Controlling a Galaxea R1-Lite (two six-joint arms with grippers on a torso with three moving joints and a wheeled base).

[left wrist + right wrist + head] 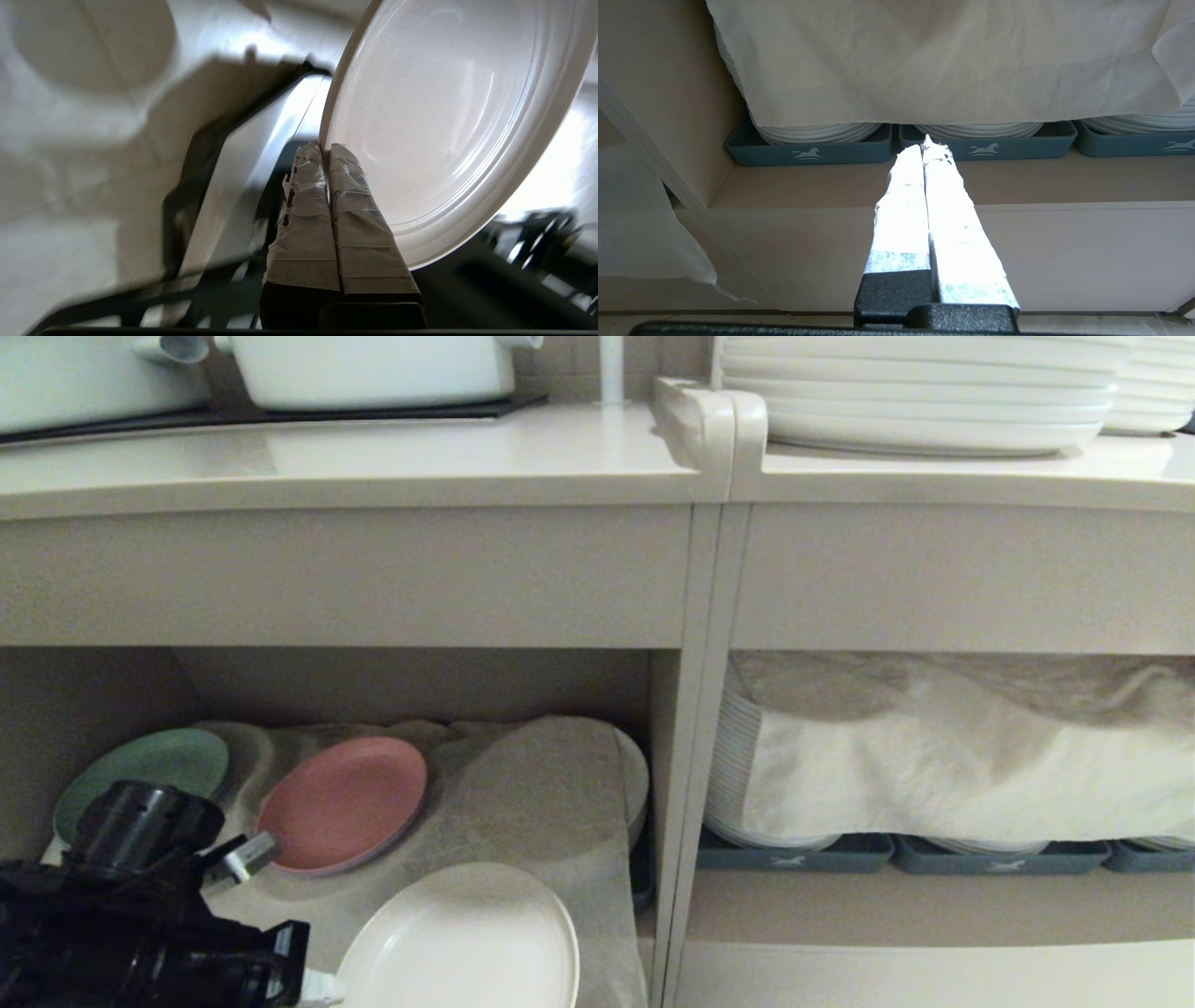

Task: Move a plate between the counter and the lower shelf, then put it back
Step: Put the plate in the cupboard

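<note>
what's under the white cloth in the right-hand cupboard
Stacks of white plates sit in grey-blue trays under the cloth. Only their lower edges show; the tops are covered.

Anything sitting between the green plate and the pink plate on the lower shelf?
Only cloth. In the head view a raised fold of the white cloth fills the gap between the green plate and the pink plate; no other dish shows there.
</note>
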